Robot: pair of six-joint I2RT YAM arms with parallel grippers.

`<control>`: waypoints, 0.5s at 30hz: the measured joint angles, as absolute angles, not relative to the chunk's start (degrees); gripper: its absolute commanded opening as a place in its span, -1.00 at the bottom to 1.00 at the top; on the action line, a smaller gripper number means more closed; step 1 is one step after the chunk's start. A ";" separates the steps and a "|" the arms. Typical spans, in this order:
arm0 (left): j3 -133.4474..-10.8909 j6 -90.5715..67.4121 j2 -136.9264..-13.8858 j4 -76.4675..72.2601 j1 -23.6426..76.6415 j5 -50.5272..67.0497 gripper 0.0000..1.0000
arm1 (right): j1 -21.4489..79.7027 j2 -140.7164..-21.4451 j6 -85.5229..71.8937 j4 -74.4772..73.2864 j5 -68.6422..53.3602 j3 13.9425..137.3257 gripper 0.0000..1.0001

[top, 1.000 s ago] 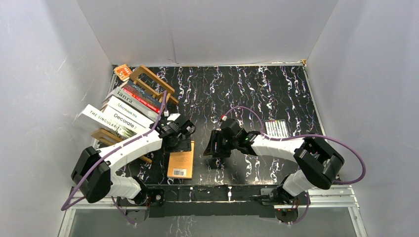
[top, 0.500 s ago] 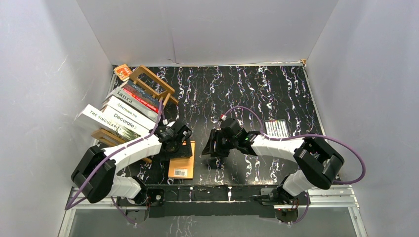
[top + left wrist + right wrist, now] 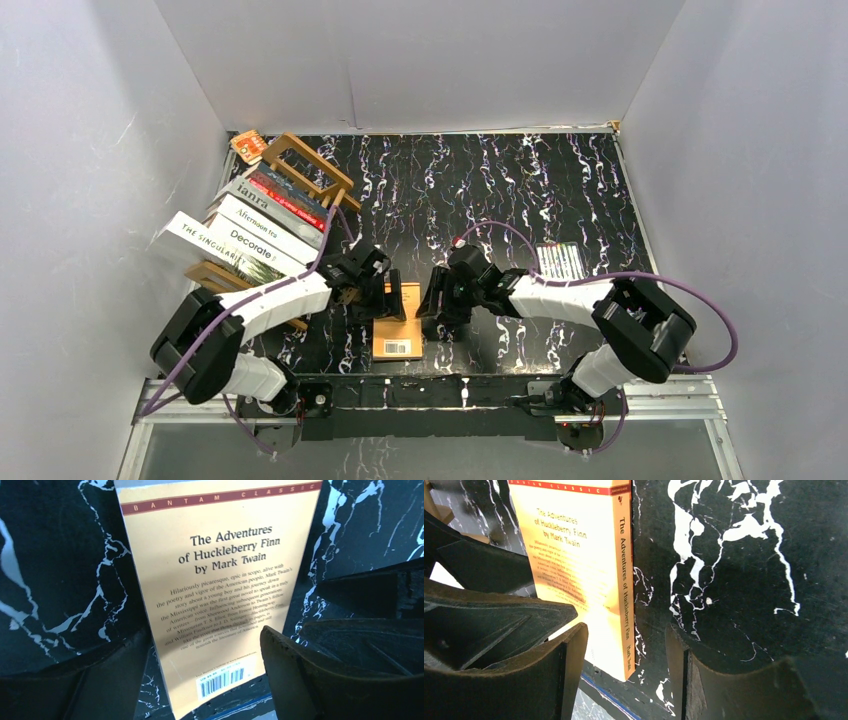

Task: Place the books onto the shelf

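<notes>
An orange paperback [image 3: 398, 335] lies flat, back cover up, close to the table's front edge. My left gripper [image 3: 380, 302] is open over it; in the left wrist view the paperback [image 3: 215, 580] runs between the wide jaws of that gripper [image 3: 204, 632], one finger along each long edge. My right gripper [image 3: 437, 305] is open at the book's right side. In its wrist view the spine [image 3: 623, 570] sits inside the gap of the gripper [image 3: 626, 632], left finger over the cover, right finger on bare table. Several books [image 3: 262, 225] stand leaning on the wooden shelf [image 3: 300, 160] at the left wall.
A pack of coloured markers [image 3: 560, 260] lies right of centre. A small orange card [image 3: 248, 146] sits in the back left corner. White walls close in left, right and behind. The table's front edge [image 3: 599, 692] runs just below the paperback.
The paperback has slid to the right along the front edge, together with my left gripper. My right gripper has dropped slightly toward the book's spine and opened a little.
</notes>
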State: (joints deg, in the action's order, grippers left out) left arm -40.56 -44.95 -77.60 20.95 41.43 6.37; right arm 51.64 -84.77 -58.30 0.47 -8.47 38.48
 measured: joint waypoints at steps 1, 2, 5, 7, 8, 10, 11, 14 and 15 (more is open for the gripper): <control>-40.56 -44.82 -78.28 20.56 41.43 6.85 0.38 | 51.62 -84.84 -58.30 0.25 -8.45 38.46 0.34; -40.56 -44.69 -79.18 20.34 41.43 7.16 0.33 | 51.55 -84.97 -58.30 0.10 -8.43 38.46 0.33; -41.17 -44.51 -80.95 19.97 41.32 8.14 0.21 | 51.44 -85.95 -58.33 0.14 -8.58 38.46 0.31; -41.39 -44.38 -81.49 19.81 41.34 8.58 0.17 | 51.40 -86.70 -58.63 1.08 -9.47 38.44 0.30; -41.41 -44.31 -81.56 19.86 41.34 8.60 0.15 | 51.40 -87.02 -58.74 1.80 -9.87 38.41 0.29; -41.50 -44.14 -81.58 20.16 41.34 8.58 0.14 | 51.37 -87.55 -59.13 3.25 -10.76 38.17 0.28; -41.71 -44.07 -81.65 20.58 41.34 8.58 0.13 | 51.37 -87.81 -59.53 4.14 -11.33 37.93 0.27; -43.00 -43.94 -81.91 22.68 41.36 8.29 0.13 | 51.37 -88.29 -60.12 5.72 -12.45 37.58 0.26; -43.86 -43.94 -81.89 23.79 41.36 8.08 0.12 | 51.37 -88.49 -60.27 6.02 -12.60 37.58 0.26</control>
State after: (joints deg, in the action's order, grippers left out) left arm -43.86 -43.94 -81.89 23.79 41.36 8.08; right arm 51.37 -88.49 -60.27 6.02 -12.60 37.58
